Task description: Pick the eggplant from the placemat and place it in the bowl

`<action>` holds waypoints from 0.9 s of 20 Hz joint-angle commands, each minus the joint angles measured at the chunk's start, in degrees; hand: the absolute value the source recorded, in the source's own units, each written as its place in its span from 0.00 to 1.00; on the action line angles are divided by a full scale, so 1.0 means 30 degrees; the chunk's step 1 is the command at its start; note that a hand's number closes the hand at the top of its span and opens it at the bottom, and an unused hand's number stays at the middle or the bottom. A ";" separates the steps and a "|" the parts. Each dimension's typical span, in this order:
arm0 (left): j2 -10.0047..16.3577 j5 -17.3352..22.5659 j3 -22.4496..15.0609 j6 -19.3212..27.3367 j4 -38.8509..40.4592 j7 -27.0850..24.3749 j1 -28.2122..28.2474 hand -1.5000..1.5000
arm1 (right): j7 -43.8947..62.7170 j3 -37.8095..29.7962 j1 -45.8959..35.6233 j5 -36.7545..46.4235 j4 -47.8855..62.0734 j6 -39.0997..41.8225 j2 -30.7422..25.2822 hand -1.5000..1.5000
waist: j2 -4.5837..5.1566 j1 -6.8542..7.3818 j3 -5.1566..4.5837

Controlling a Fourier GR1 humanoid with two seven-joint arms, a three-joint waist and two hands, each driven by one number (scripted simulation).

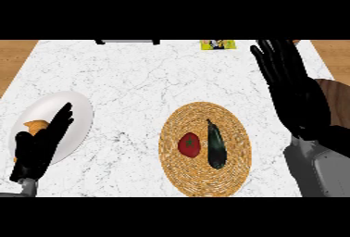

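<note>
A dark, long eggplant (216, 144) lies on the round woven placemat (205, 183), right of centre. Beside it on the mat sits a red tomato (189, 144). A brown bowl (335, 99) shows only in part at the right edge, behind my right hand. My right hand (294, 88) is open, fingers straight and pointing away, up and to the right of the eggplant and apart from it. My left hand (41, 143) is open too, resting at the lower left over the white plate (77, 115).
An orange food item (34, 125) lies on the white plate, partly hidden by my left hand. A yellow packet (218, 44) sits at the counter's far edge, with a dark object (127, 41) to its left. Wooden floor shows past both far corners.
</note>
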 commanded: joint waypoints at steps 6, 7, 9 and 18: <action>-0.3111 0.2434 -0.0623 -0.0574 -0.1762 -0.1046 -0.0915 0.50 | 0.7522 -0.0243 0.3777 0.6057 0.3118 -0.5655 -0.2978 1.00 | 0.0479 -0.1280 0.0070; -0.2762 0.2004 -0.0573 -0.0383 -0.1457 -0.0876 -0.0943 0.50 | 0.7984 -0.0210 0.4354 0.8100 0.4383 -0.5184 -0.5386 1.00 | 0.0949 -0.2237 -0.0553; -0.3421 0.2696 -0.0504 -0.0410 -0.1561 -0.0938 -0.1000 0.50 | 0.8987 -0.1857 0.5514 0.8256 0.4490 -0.9573 -0.3066 0.00 | 0.0556 -0.2440 0.0085; -0.4294 0.3062 -0.1597 -0.1318 -0.1262 -0.0676 -0.1739 0.50 | 1.8606 0.5713 0.4474 1.8024 0.0909 -0.9197 -0.2719 0.00 | 0.0496 -0.0012 0.0150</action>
